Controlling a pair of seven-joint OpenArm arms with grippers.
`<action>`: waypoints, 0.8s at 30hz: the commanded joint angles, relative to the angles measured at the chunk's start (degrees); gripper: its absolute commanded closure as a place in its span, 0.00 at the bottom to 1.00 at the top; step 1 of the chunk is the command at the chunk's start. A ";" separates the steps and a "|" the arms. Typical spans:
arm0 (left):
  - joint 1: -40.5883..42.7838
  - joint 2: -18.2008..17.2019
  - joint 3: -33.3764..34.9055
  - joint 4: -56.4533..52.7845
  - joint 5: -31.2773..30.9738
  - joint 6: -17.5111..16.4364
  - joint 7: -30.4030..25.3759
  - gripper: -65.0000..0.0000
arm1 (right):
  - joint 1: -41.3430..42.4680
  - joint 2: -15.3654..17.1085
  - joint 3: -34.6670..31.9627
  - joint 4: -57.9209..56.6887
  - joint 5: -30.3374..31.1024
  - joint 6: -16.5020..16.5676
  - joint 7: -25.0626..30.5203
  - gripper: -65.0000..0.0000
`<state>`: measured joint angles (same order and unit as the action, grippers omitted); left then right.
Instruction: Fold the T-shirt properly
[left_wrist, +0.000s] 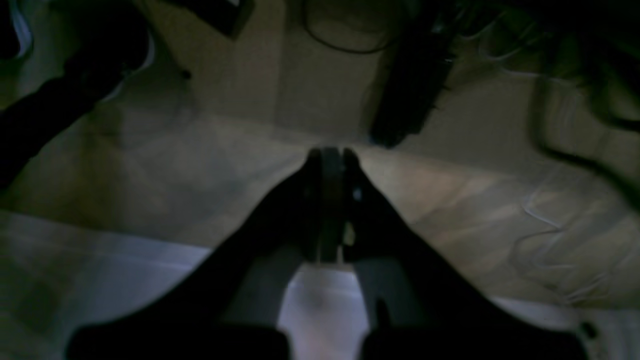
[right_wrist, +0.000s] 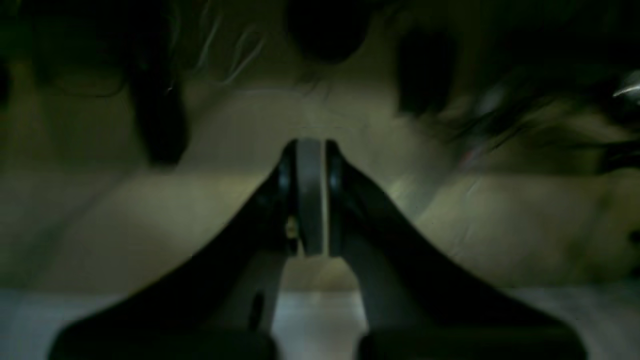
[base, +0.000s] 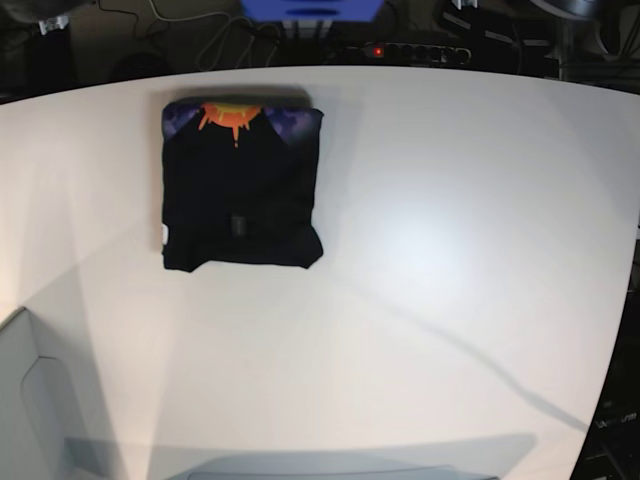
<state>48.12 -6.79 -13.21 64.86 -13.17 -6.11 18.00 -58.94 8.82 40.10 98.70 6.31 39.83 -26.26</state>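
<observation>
The T-shirt (base: 240, 185) is lying folded into a compact square on the far left part of the white desk (base: 450, 250) in the base view, orange sunburst print at its far edge, a small white label at its left edge. Parts of both arms are showing at the top edge of that view. Both wrist views are looking dark and blurred, away from the shirt. The left hand (left_wrist: 331, 155) is sitting fully closed, pads together, holding nothing. The right hand (right_wrist: 310, 147) is likewise pinched closed and empty. Judging by the layout, the fold is looking done or nearly so. The cloth is likely handling soft, light and floppy, layers sliding easily; any further pinch is best going at a corner or folded edge, catching all layers.
</observation>
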 joint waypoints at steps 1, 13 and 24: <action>0.28 -0.99 0.60 -2.40 0.11 0.35 -1.60 1.00 | -0.89 1.16 -0.49 -2.12 -1.60 0.17 0.11 1.00; -9.66 -1.26 2.53 -25.08 0.64 0.17 -11.27 1.00 | 11.95 1.77 -15.53 -41.42 -12.06 0.17 19.45 1.00; -23.37 -0.47 5.08 -39.85 0.47 0.17 -12.24 1.00 | 35.77 2.65 -23.53 -79.93 -12.24 -12.36 40.46 1.00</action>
<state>23.97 -7.14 -8.10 24.62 -12.75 -5.93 6.11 -21.61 10.92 16.58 18.72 -5.74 27.55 14.35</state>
